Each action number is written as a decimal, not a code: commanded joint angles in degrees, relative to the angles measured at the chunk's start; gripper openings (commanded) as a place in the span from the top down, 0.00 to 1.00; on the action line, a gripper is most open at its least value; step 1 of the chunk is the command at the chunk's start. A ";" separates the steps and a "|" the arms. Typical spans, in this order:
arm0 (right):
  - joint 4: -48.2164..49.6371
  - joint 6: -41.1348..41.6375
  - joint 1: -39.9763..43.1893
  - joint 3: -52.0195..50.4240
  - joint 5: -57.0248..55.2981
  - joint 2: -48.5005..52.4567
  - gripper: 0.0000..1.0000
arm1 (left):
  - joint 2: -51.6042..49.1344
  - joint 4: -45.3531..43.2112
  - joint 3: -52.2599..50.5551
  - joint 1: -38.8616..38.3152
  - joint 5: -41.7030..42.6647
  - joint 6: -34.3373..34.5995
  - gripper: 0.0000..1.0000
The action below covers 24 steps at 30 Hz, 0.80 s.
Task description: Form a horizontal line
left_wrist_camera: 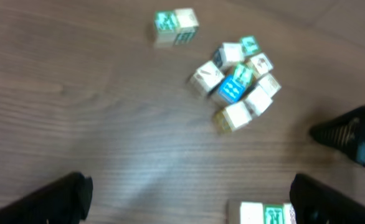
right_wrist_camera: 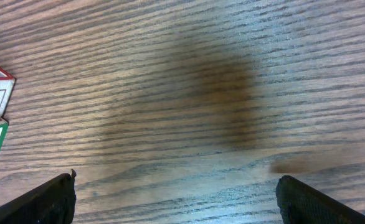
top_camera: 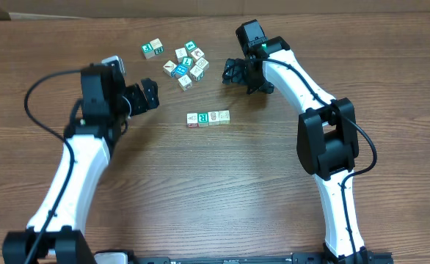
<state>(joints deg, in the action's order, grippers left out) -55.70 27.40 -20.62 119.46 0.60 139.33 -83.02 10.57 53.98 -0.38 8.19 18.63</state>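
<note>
1. Cubes in the horizontal line (top_camera: pixel 208 118) sit edge to edge near the centre of the surface (top_camera: pixel 222 191): four of them, red-marked at the nine o'clock end, then green "R", teal-marked, pale tan.
2. To my eye the row looks finished; the loose cluster (top_camera: pixel 188 66) at twelve o'clock and a pair of cubes lie well apart, unaligned.
3. Left end effector (top_camera: pixel 152 94) hovers at ten o'clock of the row, jaws apart, nothing between them.
4. Right end effector (top_camera: pixel 233 72) hangs at one o'clock, beside the cluster, jaws likewise spread wide and empty.

Cube markings (top_camera: pixel 208 117) perhaps too small.
</note>
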 commanded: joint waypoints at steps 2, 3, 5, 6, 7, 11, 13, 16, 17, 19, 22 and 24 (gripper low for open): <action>0.13 0.28 0.24 0.55 -0.55 0.42 0.00 | 5.18 -12.28 -11.02 -0.28 4.20 -1.70 0.00; 0.13 0.26 0.24 0.55 -0.55 0.42 0.00 | 5.88 -15.43 -13.16 -0.28 4.52 -1.70 0.00; 0.13 0.28 0.24 0.55 -0.55 0.42 0.00 | 7.65 -22.40 -18.03 -0.28 4.59 -1.70 0.00; 0.13 0.28 0.24 0.55 -0.55 0.42 0.00 | 8.48 -25.16 -20.09 -0.28 4.50 -1.77 0.00; 0.13 0.28 0.24 0.55 -0.55 0.42 0.00 | 9.42 -27.89 -22.32 -0.28 3.98 -1.75 0.00; 0.11 0.28 0.24 0.55 -0.55 0.42 0.00 | 13.31 -36.59 -31.52 -0.28 0.44 -1.75 0.00; 0.13 0.28 0.24 0.55 -0.55 0.42 0.00 | 14.58 -39.67 -35.28 -0.28 -0.94 -1.75 0.00; 0.13 0.28 0.24 0.55 -0.55 0.42 0.00 | 16.35 -44.68 -40.83 -0.28 -2.73 -1.75 0.00; 0.13 0.28 0.24 0.55 -0.55 0.42 0.00 | 16.79 -45.83 -42.07 -0.28 -2.95 -1.75 0.00; 0.11 0.26 0.24 0.55 -0.55 0.42 0.00 | 17.92 -47.91 -44.68 -0.28 -3.30 -1.75 0.01; 0.13 0.28 0.24 0.55 -0.55 0.42 0.00 | 19.87 -48.35 -47.60 -0.28 -3.72 -1.73 0.01; 0.13 0.28 0.24 0.55 -0.55 0.42 0.00 | 21.57 -48.48 -49.72 -0.28 -4.00 -1.75 0.00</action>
<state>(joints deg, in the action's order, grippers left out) -55.70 27.40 -20.60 119.46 0.58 139.33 -64.16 -37.34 7.11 -0.38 6.02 17.78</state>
